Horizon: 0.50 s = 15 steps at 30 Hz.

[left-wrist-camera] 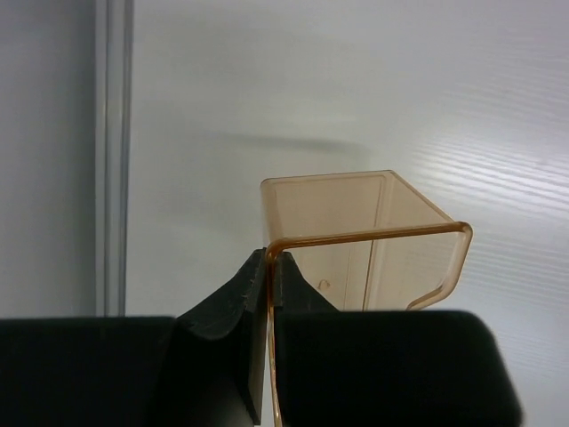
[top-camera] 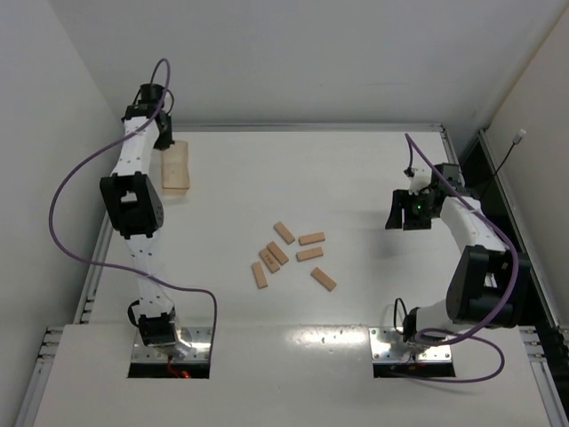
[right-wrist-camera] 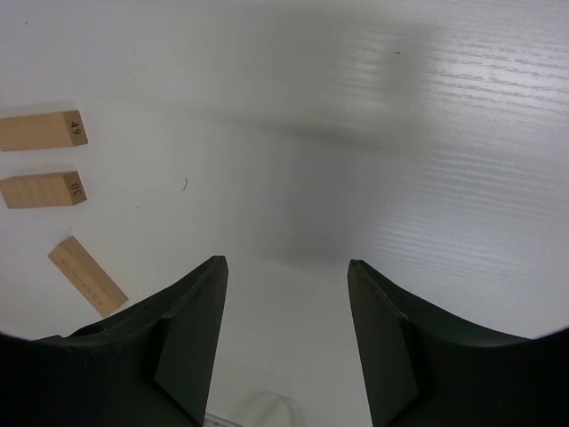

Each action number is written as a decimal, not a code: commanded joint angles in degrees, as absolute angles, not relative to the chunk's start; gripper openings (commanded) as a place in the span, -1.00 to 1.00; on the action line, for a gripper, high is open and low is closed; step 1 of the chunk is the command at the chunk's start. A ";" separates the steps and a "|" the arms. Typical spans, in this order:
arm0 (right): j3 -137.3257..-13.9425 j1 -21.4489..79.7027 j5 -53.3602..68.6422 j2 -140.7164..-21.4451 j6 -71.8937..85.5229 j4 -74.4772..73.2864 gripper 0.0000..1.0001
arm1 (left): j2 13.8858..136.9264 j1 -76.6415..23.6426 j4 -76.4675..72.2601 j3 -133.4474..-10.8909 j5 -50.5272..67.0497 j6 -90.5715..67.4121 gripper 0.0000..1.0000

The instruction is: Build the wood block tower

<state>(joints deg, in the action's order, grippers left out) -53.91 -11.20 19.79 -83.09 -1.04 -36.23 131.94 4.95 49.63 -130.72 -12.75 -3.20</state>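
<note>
Seven small wood blocks (top-camera: 309, 253) lie scattered, unstacked, midway across the worktop (top-camera: 373, 178), probably light, stiff and smooth, best pinched across the long sides; the right gripper (right-wrist-camera: 284, 262) jaws hang part-open and empty to their right, while the left gripper (left-wrist-camera: 269, 267) jaws clamp an amber box (left-wrist-camera: 373, 240) by its wall at far left.

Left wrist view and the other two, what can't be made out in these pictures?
- Top view: printing on the blocks is too small to read; the left arm hides where the left gripper meets the box.
- Left wrist view: the near part of the box is hidden behind the left gripper; the blocks are out of frame.
- Right wrist view: two blocks are cut off by the left edge; most of the others are out of frame.
</note>
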 commanded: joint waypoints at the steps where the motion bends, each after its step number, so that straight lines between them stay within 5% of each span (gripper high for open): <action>1: -55.46 -11.07 21.79 -83.58 -0.79 -35.42 0.07 | 130.87 8.52 49.66 -132.01 -9.84 -1.67 -1.00; 15: -54.93 -11.07 22.32 -84.73 -0.79 -35.42 0.07 | 140.88 13.97 50.10 -134.21 5.89 2.11 -0.56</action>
<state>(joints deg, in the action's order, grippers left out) -53.91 -11.20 21.04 -84.64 -1.04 -36.25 139.57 12.34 50.57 -132.00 -0.01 1.37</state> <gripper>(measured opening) 0.535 0.210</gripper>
